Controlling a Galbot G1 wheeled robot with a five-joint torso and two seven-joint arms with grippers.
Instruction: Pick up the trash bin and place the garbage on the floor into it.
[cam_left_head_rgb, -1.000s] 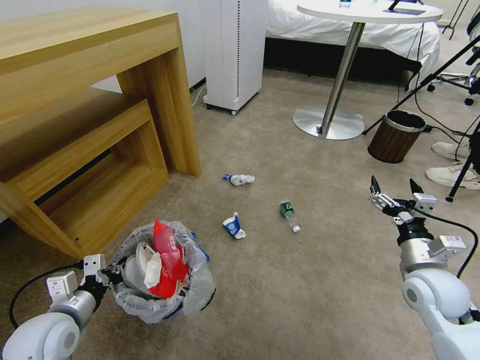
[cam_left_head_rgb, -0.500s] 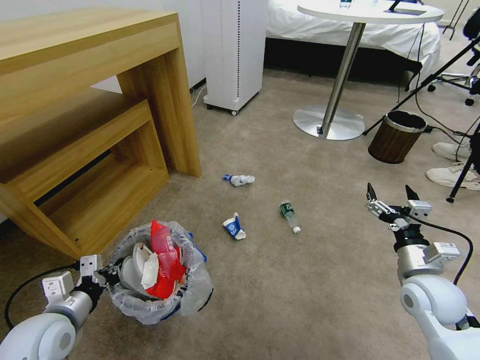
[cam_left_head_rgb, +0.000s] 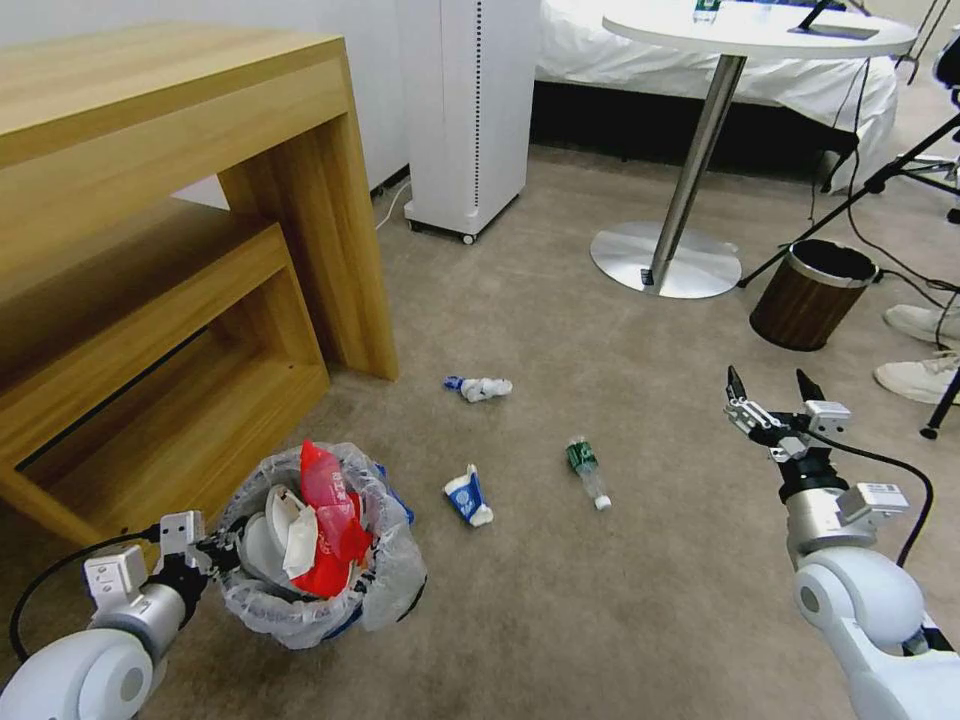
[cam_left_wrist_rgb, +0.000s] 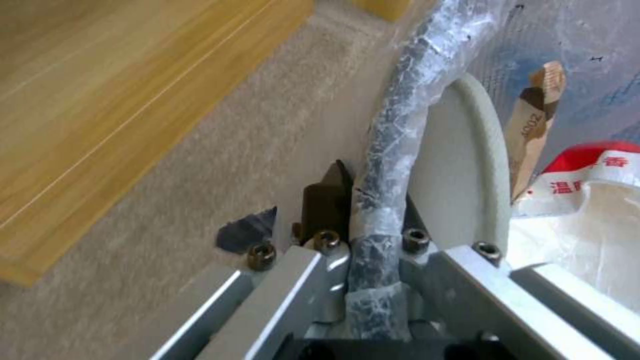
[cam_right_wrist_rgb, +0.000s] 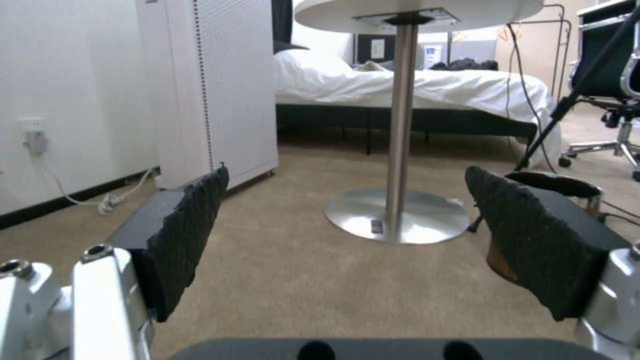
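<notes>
The left tool (cam_left_head_rgb: 222, 553) is clenched on the near rim of the small round trash bin (cam_left_head_rgb: 318, 615) with its translucent white plastic liner and blue edge; in the left wrist view the bag-wrapped rim (cam_left_wrist_rgb: 393, 130) runs between the jaws, a hold that lets the arm carry the bin along by its edge while the mouth stays facing up. The bin sits low at the robot's left, near the foot of the light wooden desk (cam_left_head_rgb: 170, 200), and already holds red plastic packaging (cam_left_head_rgb: 330, 520) and white paper pieces (cam_left_head_rgb: 300, 535). Three bits of garbage lie on the beige carpet floor (cam_left_head_rgb: 600, 620) ahead: a crumpled blue-white wrapper (cam_left_head_rgb: 478, 387) farthest off, a blue-white paper cup (cam_left_head_rgb: 467, 497) nearest the bin, and a clear green-label bottle (cam_left_head_rgb: 587, 472) on its side to its right. The right tool (cam_left_head_rgb: 771, 396) hovers above the floor with its black ribbed pads (cam_right_wrist_rgb: 190, 235) spread wide and nothing between them, well apart from the bottle, probably readied for a pick. The brown wood-grain bin (cam_left_head_rgb: 812, 294) with black liner stands by the round white tabletop's steel base (cam_left_head_rgb: 665, 260), not part of the job
</notes>
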